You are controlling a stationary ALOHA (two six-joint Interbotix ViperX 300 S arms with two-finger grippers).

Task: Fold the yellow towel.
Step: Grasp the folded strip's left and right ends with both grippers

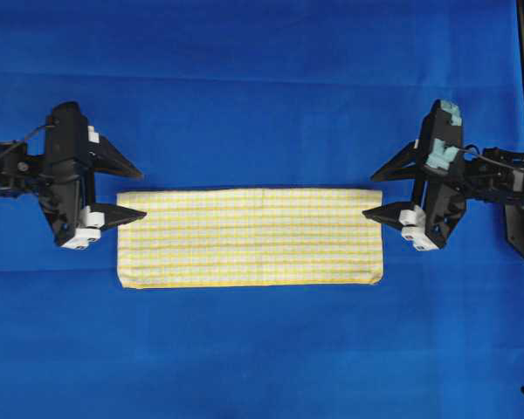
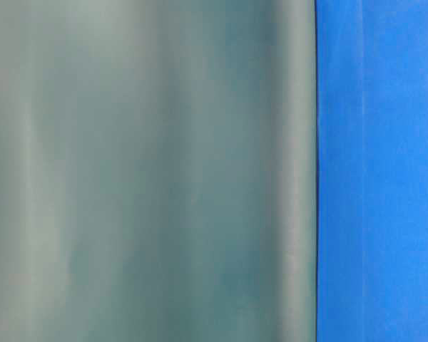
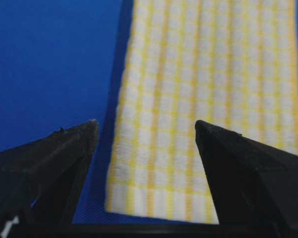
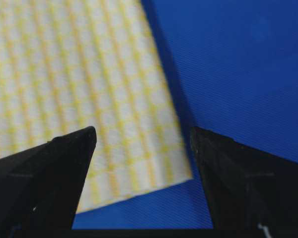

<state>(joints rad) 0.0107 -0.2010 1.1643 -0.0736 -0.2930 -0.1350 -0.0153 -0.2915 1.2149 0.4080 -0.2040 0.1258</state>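
Both my jaws stand spread wide with nothing between them: my left gripper (image 1: 133, 190) hangs at the left short end of the yellow towel (image 1: 249, 237), my right gripper (image 1: 375, 194) at the right short end, each with its nearer finger just over the far corner and its other finger out over bare blue tablecloth (image 1: 262, 87). The towel lies in the middle of that cloth as one long, flat band, already doubled by the look of it, its long edges running left to right. I judge the step in hand to be lining up for another fold, far long edge over to near long edge, so I should close on matching corners at both ends, pinch all the layers together, and lift evenly so the band does not skew. The tablecloth is the largest surface, a smooth, matte blue fabric with faint creases. The towel is thin and limp, woven in a pale yellow-and-white check with a slightly ribbed texture, square at the corners. My fingers (image 3: 238, 168) are hard, black and wedge-shaped, tapering to blunt tips. The table-level view shows only a blurred grey-green surface beside a strip of blue.
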